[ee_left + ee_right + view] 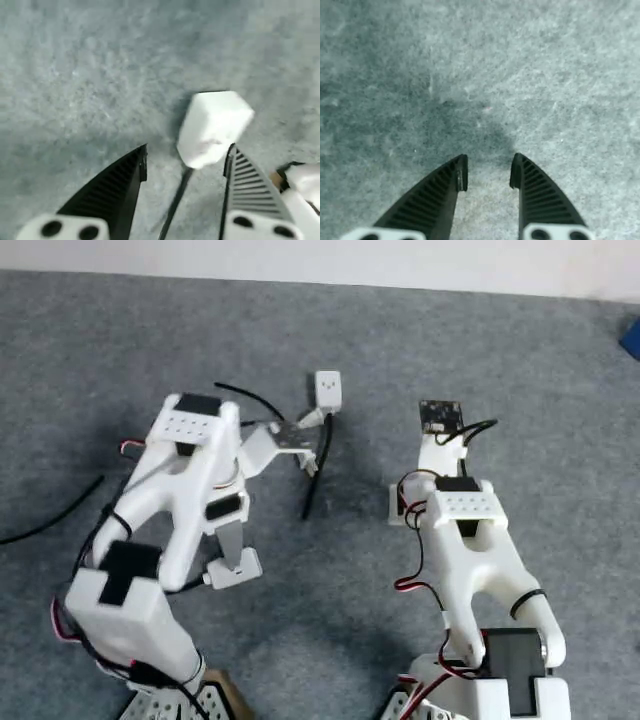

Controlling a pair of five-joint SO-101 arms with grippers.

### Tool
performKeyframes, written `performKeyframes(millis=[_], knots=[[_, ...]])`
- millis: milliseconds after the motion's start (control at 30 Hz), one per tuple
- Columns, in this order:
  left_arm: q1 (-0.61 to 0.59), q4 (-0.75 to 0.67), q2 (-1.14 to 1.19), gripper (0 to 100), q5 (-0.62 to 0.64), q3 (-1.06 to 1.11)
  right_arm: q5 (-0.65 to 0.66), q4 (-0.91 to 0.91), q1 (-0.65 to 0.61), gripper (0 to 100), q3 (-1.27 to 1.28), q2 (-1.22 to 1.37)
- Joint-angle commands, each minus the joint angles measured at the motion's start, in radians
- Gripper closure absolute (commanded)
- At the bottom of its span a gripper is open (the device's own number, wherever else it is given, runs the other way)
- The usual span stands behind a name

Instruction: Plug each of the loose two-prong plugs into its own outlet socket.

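The left hand (186,150) is released, fingers spread, just short of a white corded block (212,125) that lies on the grey bench (75,75), nearer one finger. Its black cord (175,200) runs back between the fingers. The right hand (489,162), fingers slightly parted, hangs over the bench well apart from the block.

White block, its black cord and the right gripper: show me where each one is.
white block (212,125), left wrist view, on its broad white face.
black cord (175,205), left wrist view, on the stretch running out of the block.
right gripper (489,162), right wrist view, midway between its open fingertips.
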Motion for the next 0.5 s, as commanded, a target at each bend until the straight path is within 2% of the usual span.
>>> performKeyframes(millis=[0, 133, 467], knots=[[-0.048, -0.123, 0.087, 75, 0.008, 0.031, -0.005, -0.013, 0.007, 84.7, -0.042, -0.004], [-0.087, -0.203, 0.248, 75, 0.011, -0.03, -0.005, -0.013, 0.001, 84.7, -0.041, -0.004], [-0.179, 0.054, 0.535, 75, 0.014, -0.588, -0.005, -0.013, 0.001, 84.7, -0.041, -0.004]])
